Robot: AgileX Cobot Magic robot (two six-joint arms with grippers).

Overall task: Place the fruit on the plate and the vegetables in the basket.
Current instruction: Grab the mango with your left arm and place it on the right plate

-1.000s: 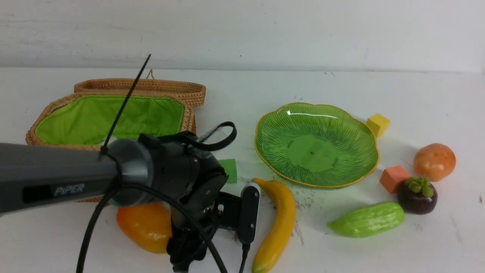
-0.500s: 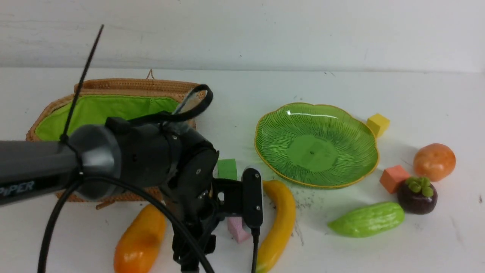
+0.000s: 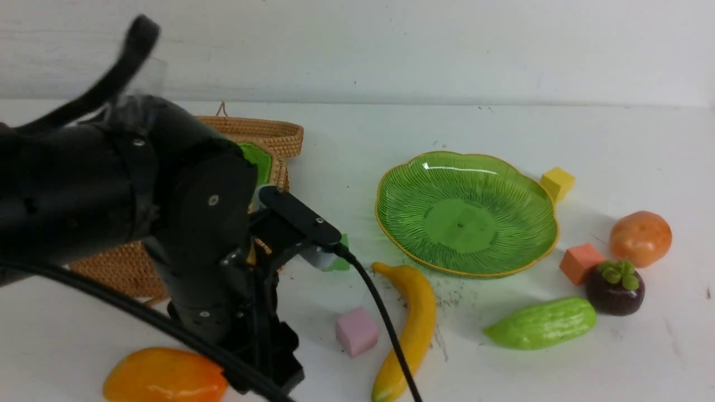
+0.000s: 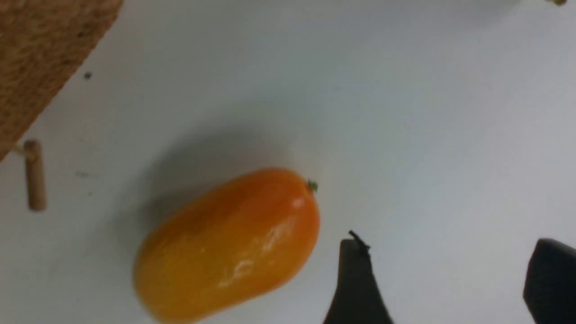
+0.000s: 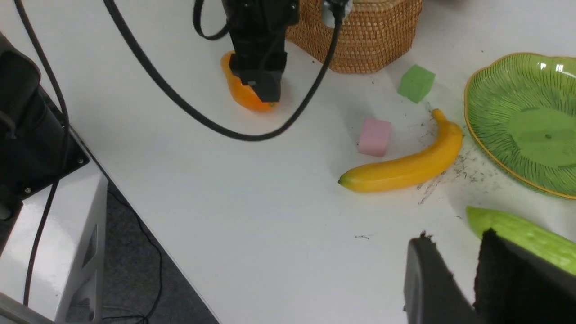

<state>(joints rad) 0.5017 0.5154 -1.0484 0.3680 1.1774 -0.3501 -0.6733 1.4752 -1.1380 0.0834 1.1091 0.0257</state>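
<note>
- Working with the left gripper (image 4: 450,274), pointed down well above the white tabletop (image 3: 503,368), jaws spread wide with nothing between them.
- Aiming, by the look of it, at the glossy orange-yellow toy mango (image 4: 227,245), which lies on its side just beside one finger and is not yet straddled.
- Probably needs a sideways shift before closing, so as to grip across the narrower girth rather than along the slippery length.
- Lies on the robot's left, just in front of the brown woven wicker basket with green cloth lining (image 5: 369,36).
- Sits well apart from the translucent green scalloped glass plate with gold rim (image 3: 463,215), hence a long carry rightward.
- Leaves the plate bare: long yellow toy banana (image 3: 410,324) just off its near rim, small dark purple mangosteen with green cap (image 3: 614,287) further right.
- Leaves vegetables on the table too: light green bumpy gourd (image 3: 539,324) and round orange tomato-like ball (image 3: 639,237), both on the right.
- No radish to be seen; basket interior mostly hidden behind the arm.
- Holding the right gripper (image 5: 456,252) back, above the table beside the gourd, jaws close together with only a sliver between and gripping nothing.
- Likely parked there to stay clear of the left arm.
</note>
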